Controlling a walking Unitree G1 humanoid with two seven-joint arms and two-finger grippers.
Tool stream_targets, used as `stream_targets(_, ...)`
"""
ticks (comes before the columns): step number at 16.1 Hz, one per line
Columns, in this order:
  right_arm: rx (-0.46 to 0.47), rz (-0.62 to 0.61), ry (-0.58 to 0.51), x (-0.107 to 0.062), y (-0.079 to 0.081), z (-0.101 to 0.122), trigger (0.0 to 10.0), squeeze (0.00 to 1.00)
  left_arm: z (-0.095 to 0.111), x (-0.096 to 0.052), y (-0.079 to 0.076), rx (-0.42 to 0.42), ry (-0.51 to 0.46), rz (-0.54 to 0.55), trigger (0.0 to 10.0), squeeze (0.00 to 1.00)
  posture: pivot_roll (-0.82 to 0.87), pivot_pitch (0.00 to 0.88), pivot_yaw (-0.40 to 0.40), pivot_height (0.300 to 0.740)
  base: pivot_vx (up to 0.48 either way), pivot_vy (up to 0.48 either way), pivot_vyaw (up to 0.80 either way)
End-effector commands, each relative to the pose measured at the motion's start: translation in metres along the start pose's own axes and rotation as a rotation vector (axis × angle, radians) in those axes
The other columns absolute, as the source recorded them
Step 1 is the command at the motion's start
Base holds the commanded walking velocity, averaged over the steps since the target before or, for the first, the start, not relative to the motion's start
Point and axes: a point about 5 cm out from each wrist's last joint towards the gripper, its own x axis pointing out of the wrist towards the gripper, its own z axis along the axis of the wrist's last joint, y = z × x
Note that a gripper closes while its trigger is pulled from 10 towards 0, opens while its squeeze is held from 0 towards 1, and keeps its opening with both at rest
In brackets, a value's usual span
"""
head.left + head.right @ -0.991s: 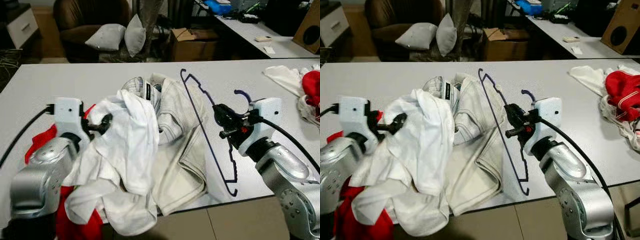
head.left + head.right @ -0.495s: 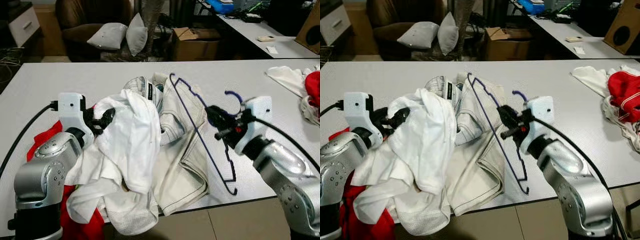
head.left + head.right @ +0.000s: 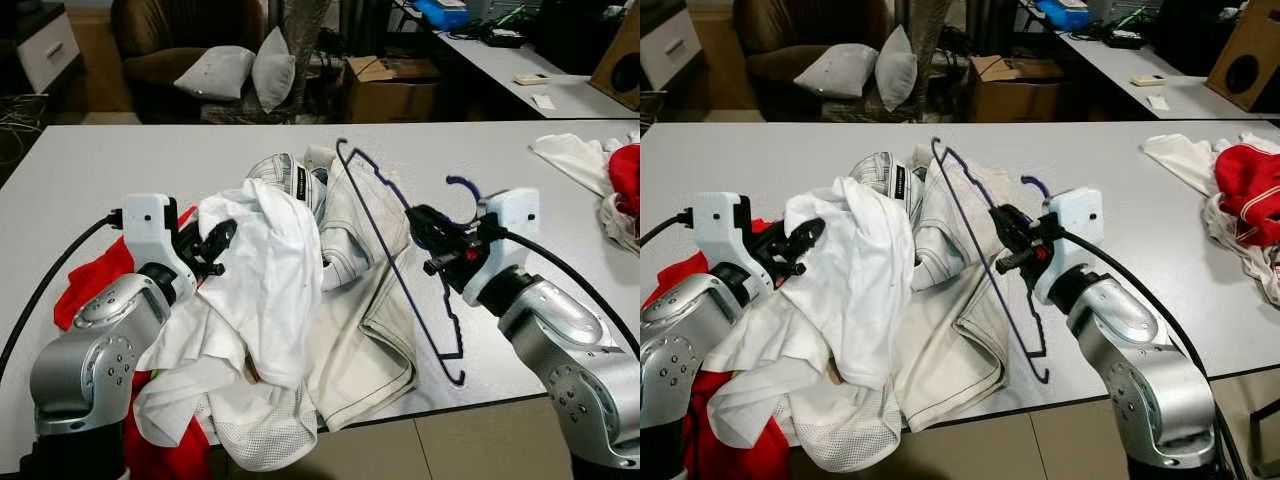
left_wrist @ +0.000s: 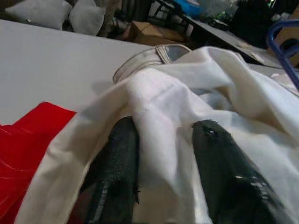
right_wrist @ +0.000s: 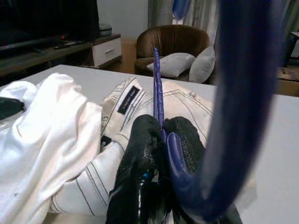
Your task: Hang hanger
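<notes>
Right end effector (image 3: 420, 222) is clamped on the blue hanger (image 3: 400, 270), holding it over the jeans (image 3: 365, 300) on the table (image 3: 120, 150). Left end effector (image 3: 215, 245) is open around a fold of the white shirt (image 3: 265, 270). I'd keep the grip firm and steer the hanger's near tip into the shirt's opening. Long axis runs toward me; hook (image 3: 462, 187) points right.

Blue hanger (image 3: 400, 265), tilted over the clothes

Thin dark-blue plastic hanger w/ notched arm, hook curling up nr the right gripper (image 3: 420, 224), whose fingers are pinched on it by the neck. Far end raised over the cream trousers (image 3: 365, 300); near end dips to the table (image 3: 150, 150) edge
</notes>
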Motion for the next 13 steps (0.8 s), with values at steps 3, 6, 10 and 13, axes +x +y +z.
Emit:
stream_targets(3,0.015,-0.068,-0.033,-0.002,-0.010,0.004,10.0,0.00,0.001,-0.003,0.002,-0.033,-0.032,-0.003,0.0,0.00,0.09,0.000,-0.022,0.740,0.000,0.000,0.00)
stream_targets(6,0.041,-0.089,-0.046,0.000,-0.012,0.006,10.0,0.00,0.007,-0.001,0.002,-0.026,-0.047,-0.005,0.0,0.00,0.10,0.000,-0.046,0.740,0.000,0.000,0.00)
stream_targets(10,0.047,-0.176,-0.064,-0.003,-0.022,0.006,10.0,0.00,0.029,0.024,0.006,-0.012,-0.102,-0.026,0.0,0.00,0.08,0.000,-0.008,0.740,0.000,0.000,0.00)
stream_targets(13,0.076,-0.204,-0.081,-0.001,-0.023,0.006,10.0,0.00,0.038,0.034,0.010,-0.018,-0.122,-0.029,0.0,0.00,0.07,0.000,0.003,0.740,0.000,0.000,0.00)
